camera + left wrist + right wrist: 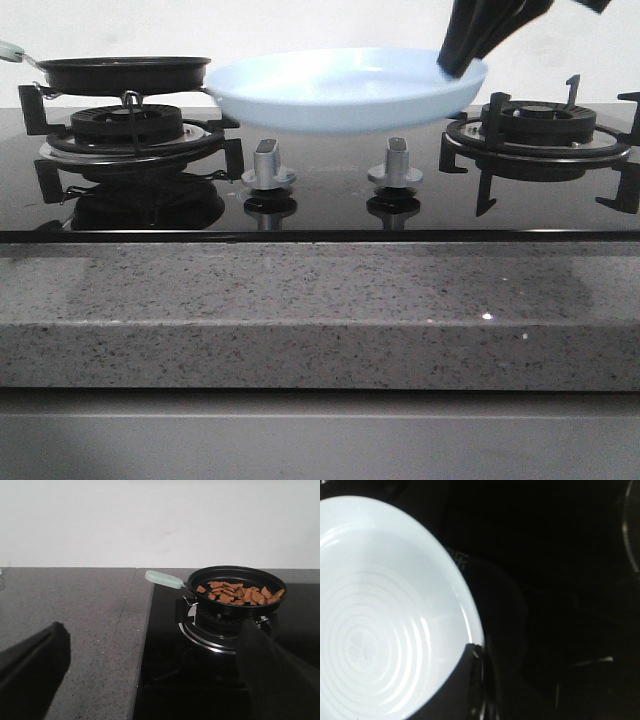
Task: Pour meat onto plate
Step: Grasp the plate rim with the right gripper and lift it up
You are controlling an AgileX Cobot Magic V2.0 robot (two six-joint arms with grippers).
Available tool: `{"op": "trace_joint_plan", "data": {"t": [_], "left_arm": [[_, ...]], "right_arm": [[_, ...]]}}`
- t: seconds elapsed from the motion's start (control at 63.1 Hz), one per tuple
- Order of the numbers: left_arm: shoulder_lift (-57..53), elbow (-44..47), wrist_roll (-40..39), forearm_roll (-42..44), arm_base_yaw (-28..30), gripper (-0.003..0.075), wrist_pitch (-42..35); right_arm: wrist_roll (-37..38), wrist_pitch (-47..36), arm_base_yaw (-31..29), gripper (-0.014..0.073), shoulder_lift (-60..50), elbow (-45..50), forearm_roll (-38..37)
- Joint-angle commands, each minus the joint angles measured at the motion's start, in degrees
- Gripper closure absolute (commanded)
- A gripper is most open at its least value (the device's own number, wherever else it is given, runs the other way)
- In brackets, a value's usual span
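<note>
Right hand (462, 62) comes down from the upper right in my front view and is clamped on the plate (340, 90) at its right rim, holding the pale blue dish off the stove, between the two burners and above the knobs. From the right wrist camera I see one dark finger (470, 680) lying over the plate's rim, with the dish's ringed inner surface bare.

Left hand (150, 680) is held well up over the grey table (75, 610), well short of the pan, with its fingers spread wide apart and nothing between them.

All the meat (240, 593) lies in the frying pan (235, 580), which sits on the left burner (135, 125); the small orange-brown pieces are heaped across the pan's floor. The pan's pale handle (164, 578) points out toward the table, away from the plate.

Two silver knobs (268, 162) stand on the black glass stove top (330, 205) just below the raised plate. The right burner (535, 125) is bare, with the plate's right edge near it. In the front view the plate's left rim comes very close to the pan's rim; I cannot tell whether they touch.
</note>
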Motion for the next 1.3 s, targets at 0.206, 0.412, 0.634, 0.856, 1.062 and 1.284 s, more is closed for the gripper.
{"op": "trace_joint_plan", "data": {"t": [0.206,0.412,0.634,0.856,1.062,1.284], "left_arm": [[0.4,-2.1,-0.3,-0.4,0.1,0.0063,-4.8],[0.4,-2.1,-0.3,-0.4,0.1,0.0063,-4.6],[0.4,-2.1,-0.3,-0.4,0.1,0.0063,-4.6],[0.4,-2.1,-0.3,-0.4,0.1,0.0063,-4.6],[0.4,-2.1,-0.3,-0.4,0.1,0.0063,-4.6],[0.4,-2.1,-0.3,-0.4,0.1,0.0063,-4.6]], "right_arm": [[-2.8,-22.5,1.2,0.0651,-7.1,12.9,1.9],[-2.9,-26.8,1.2,0.0651,-7.1,15.9,2.0],[-2.9,-26.7,2.0,0.0651,-7.8,16.3,2.0],[-2.9,-26.4,2.9,0.0651,-9.8,16.3,2.3],[-2.9,-24.9,2.9,0.0651,-10.3,16.3,2.3],[-2.9,-24.9,2.9,0.0651,-10.3,16.3,2.3]]}}
